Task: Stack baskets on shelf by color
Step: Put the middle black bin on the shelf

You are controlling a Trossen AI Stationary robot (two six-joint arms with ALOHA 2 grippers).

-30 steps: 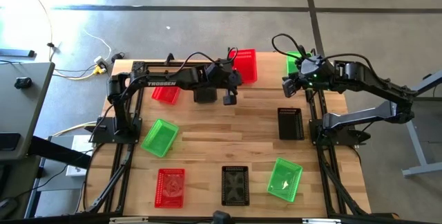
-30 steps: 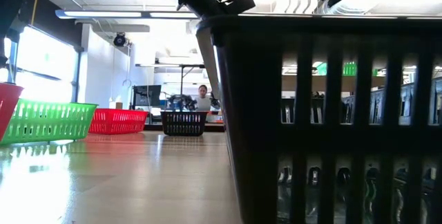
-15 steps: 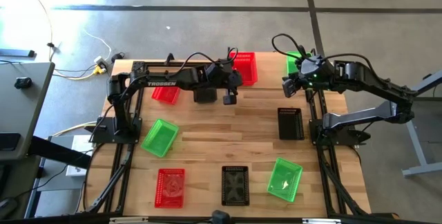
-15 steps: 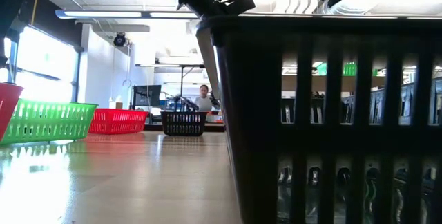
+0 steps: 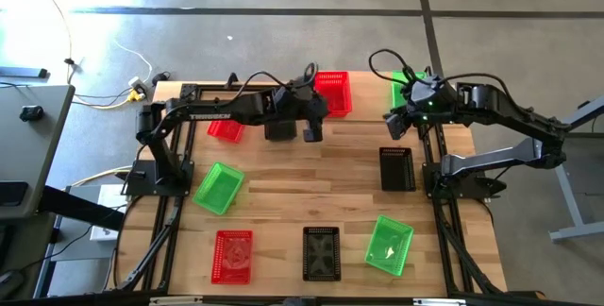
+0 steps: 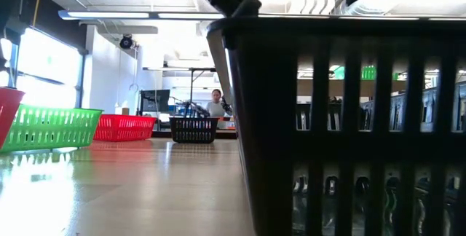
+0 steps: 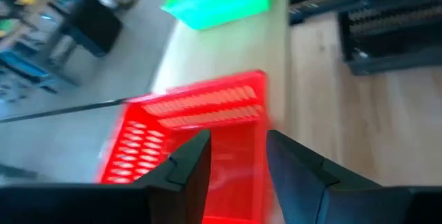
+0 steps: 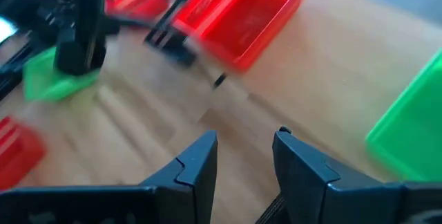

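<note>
Setting: wood-plank bench (image 5: 311,202) on a concrete floor; in the low view a workshop with a person far behind.

Left pincer (image 7: 233,156): fingers parted with a narrow gap and nothing between them, rising just over the near wall of a red basket (image 7: 200,137) at the bench's far edge. Judged from the pose, it has just let go of that wall, the easiest part of a mesh basket to pinch, and is rising away.

Right pincer (image 8: 243,156): fingers apart, empty, held above bare wood near the far right corner, beside a green basket (image 8: 414,124). It is on the move, clear of the left arm's reach.

Red baskets: one at the far edge under the left pincer (image 5: 332,92), one to its left, partly hidden under the left arm (image 5: 226,128), one near the front left (image 5: 232,255).

Green baskets: one at the far right corner (image 5: 404,84), mostly hidden by the right arm, one mid-left (image 5: 219,188), one front right (image 5: 389,245).

Black baskets: one under the left arm (image 5: 280,128), one mid-right (image 5: 396,168), one front centre (image 5: 321,252), the last filling the low view's right half (image 6: 349,127).

Shelf: not clearly made out in any view.

Progress: baskets lie scattered singly, so by my reading no colour stack is built yet.
</note>
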